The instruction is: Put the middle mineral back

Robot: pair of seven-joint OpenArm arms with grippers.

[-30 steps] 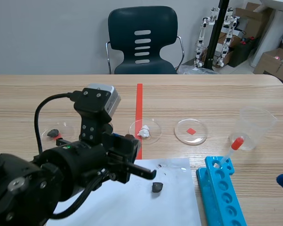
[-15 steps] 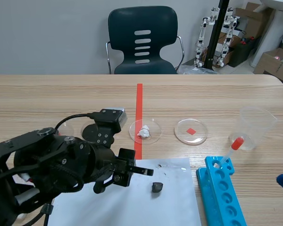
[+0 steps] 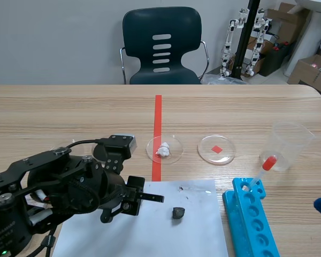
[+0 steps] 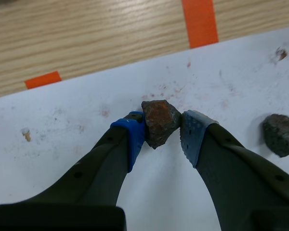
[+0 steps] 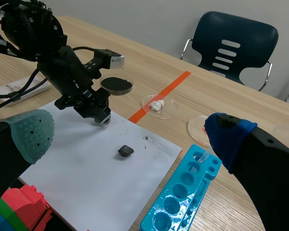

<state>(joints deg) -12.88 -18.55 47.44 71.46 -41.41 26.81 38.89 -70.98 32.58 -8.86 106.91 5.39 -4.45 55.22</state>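
A rust-brown rock [image 4: 157,121] sits pressed between the blue pads of my left gripper [image 4: 163,131], which is shut on it just over the white paper [image 4: 62,125]. In the scene view that gripper [image 3: 159,197] hangs low at the paper's far-left part. A dark grey rock [image 3: 178,213] lies loose on the paper to its right and also shows in the left wrist view [image 4: 281,134]. The middle dish [image 3: 174,155] holds a white mineral [image 3: 162,149]. The right dish [image 3: 216,149] holds nothing. My right gripper [image 5: 129,134] is open, off at the table's right edge.
A blue tube rack [image 3: 251,214] with a red-bulbed pipette [image 3: 262,170] lies right of the paper. A clear plastic cup [image 3: 290,144] stands behind the rack. The left arm covers most of the left dish [image 5: 116,84]. A chair [image 3: 161,45] stands behind the table.
The left arm has come down from a raised pose to just above the paper, and its gripper tip has drawn back a little to the left. The dark grey rock has stayed put.
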